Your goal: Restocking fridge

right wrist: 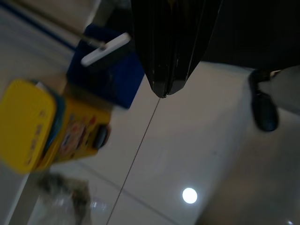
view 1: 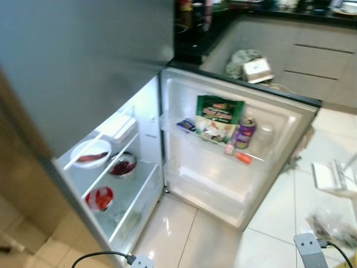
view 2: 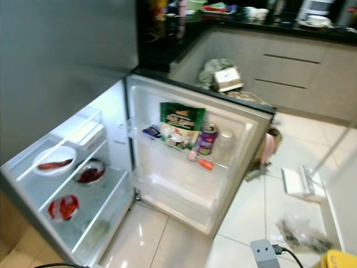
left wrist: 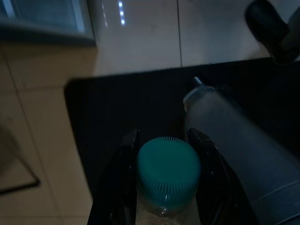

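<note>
Gripping a bottle with a teal cap point(left wrist: 168, 171) between its 2 black fingers, the left gripper point(left wrist: 164, 154) hangs low over the floor, ready for stocking. The right gripper point(right wrist: 169, 70) has its fingers pressed together, empty. The fridge point(view 1: 139, 184) stands open: 3 bowls of red food point(view 1: 100, 196) on shelves; the door rack point(view 1: 217, 146) holds a green packet point(view 1: 218, 114) and a purple can point(view 1: 244, 133).

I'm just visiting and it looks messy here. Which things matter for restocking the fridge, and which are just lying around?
For the job:
fridge, door open
teal-capped bottle between the left gripper's fingers
green packet and purple can on the door shelf

Lying about:
yellow container
white floor tool
</note>
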Robot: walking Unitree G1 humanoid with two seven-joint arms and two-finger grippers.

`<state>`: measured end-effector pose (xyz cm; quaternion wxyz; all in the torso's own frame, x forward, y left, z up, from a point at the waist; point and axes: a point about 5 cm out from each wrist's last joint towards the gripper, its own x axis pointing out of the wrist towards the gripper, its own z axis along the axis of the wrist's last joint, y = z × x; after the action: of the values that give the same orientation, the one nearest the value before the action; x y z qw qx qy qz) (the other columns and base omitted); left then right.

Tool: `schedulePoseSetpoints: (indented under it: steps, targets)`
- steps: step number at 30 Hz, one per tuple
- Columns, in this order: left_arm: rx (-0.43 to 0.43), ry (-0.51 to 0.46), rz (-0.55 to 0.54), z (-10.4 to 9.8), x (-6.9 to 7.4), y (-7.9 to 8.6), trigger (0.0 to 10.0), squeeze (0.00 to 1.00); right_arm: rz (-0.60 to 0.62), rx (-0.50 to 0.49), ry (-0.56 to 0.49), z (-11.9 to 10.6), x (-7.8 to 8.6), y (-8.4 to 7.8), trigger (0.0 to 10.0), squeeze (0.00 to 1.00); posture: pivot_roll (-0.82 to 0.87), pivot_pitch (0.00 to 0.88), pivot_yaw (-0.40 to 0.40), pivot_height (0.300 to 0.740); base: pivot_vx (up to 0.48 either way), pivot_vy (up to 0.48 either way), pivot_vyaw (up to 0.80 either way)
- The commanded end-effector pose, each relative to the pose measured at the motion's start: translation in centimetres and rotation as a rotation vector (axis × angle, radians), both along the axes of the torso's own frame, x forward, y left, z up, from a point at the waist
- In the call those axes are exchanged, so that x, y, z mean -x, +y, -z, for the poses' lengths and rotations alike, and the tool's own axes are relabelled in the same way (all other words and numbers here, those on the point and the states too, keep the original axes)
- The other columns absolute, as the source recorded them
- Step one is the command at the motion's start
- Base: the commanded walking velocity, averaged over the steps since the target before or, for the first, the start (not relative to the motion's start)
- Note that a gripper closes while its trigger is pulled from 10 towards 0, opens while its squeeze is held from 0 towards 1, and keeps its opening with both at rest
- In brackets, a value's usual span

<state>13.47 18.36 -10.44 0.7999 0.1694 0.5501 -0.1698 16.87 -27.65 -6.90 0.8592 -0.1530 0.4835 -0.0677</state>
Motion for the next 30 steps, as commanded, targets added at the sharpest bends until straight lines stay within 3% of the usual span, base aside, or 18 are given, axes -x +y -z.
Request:
schedulePoseSetpoints:
  steps: [1,30]
  targets:
    - [0.029,0.003,0.030,0.1,0.1,-1.2,10.0,0.00,0.036,-0.007,0.005,0.0,0.4,-0.5,10.0,0.00,-0.04,0.000,-0.010,0.740,0.000,0.000,-0.80]
    - [0.013,0.001,0.038,0.2,0.4,-0.9,10.0,0.00,0.041,-0.025,0.035,0.7,1.5,0.0,10.0,0.00,-0.04,0.000,-0.010,0.740,0.000,0.000,-0.80]
